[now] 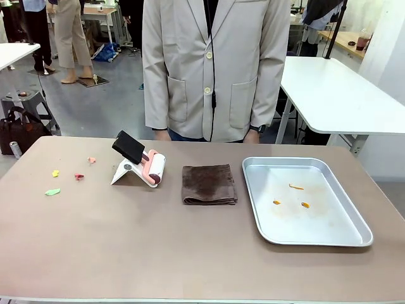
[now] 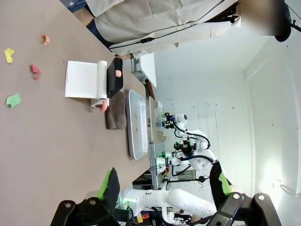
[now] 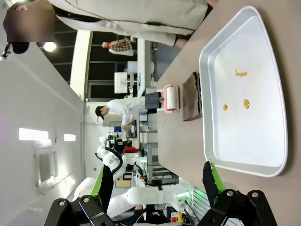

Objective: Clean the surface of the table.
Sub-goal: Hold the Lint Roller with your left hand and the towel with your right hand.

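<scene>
Grey floor (image 1: 101,111); white-topped table (image 1: 335,95) at far right; dark bag (image 1: 19,134) at left; white wall (image 2: 273,94)

I saw no words, numbers or signs that I could read. Nothing on the table (image 1: 126,247), the tray (image 1: 323,225) or the cloth (image 1: 209,183) had letters I could make out.

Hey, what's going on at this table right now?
Nothing is being handled at this moment. The left gripper and the right gripper are both open and empty. A person in a beige jacket stands at the far side. On the table lie small coloured scraps toward the robot's left, a lint roller on a white stand, a folded brown cloth, and a metal tray holding a few orange bits.
</scene>
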Controlling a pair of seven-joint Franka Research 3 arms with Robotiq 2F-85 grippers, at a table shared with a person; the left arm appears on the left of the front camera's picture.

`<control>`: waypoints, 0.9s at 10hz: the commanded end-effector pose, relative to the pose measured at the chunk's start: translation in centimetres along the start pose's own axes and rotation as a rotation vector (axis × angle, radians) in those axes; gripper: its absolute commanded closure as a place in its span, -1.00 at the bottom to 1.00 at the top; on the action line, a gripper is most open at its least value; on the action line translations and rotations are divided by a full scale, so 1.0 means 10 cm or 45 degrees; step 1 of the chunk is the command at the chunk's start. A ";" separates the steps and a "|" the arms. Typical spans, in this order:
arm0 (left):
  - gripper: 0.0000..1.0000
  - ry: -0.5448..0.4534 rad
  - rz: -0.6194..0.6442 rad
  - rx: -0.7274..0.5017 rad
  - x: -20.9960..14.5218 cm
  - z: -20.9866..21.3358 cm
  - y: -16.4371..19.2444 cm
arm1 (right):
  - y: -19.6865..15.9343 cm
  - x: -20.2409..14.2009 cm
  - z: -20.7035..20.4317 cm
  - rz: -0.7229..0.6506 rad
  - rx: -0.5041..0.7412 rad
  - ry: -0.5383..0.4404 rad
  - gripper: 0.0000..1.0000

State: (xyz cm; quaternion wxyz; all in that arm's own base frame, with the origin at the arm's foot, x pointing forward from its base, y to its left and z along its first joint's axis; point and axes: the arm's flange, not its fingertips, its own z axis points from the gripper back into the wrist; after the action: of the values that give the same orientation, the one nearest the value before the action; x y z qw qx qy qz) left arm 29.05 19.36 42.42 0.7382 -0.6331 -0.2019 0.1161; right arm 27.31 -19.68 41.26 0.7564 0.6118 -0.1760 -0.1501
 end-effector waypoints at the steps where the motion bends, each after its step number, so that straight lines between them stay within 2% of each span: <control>1: -1.00 -0.001 -0.004 0.001 -0.02 -0.02 -0.01 | 0.00 0.00 0.01 -0.001 0.002 -0.004 -1.00; 3: -1.00 0.039 -0.004 0.083 0.01 0.09 -0.08 | 0.21 -0.10 -0.07 0.074 -0.148 -0.077 -1.00; 5: -1.00 0.085 -0.005 0.147 0.15 0.07 -0.18 | 0.59 -0.14 -0.39 0.187 -0.270 -0.010 -1.00; 7: -1.00 0.163 -0.130 0.188 0.25 -0.13 -0.47 | 0.97 -0.19 -0.77 0.285 -0.397 0.028 -1.00; 9: -1.00 0.240 -0.242 0.319 0.36 -0.54 -0.88 | 1.37 -0.33 -1.31 0.410 -0.557 0.043 -1.00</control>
State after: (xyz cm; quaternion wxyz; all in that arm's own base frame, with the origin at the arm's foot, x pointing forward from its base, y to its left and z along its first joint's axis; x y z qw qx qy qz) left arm 33.28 16.00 49.67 0.8138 -0.5524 -0.1790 0.0234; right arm 31.11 -7.49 52.37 0.8681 0.4407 -0.2221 -0.0532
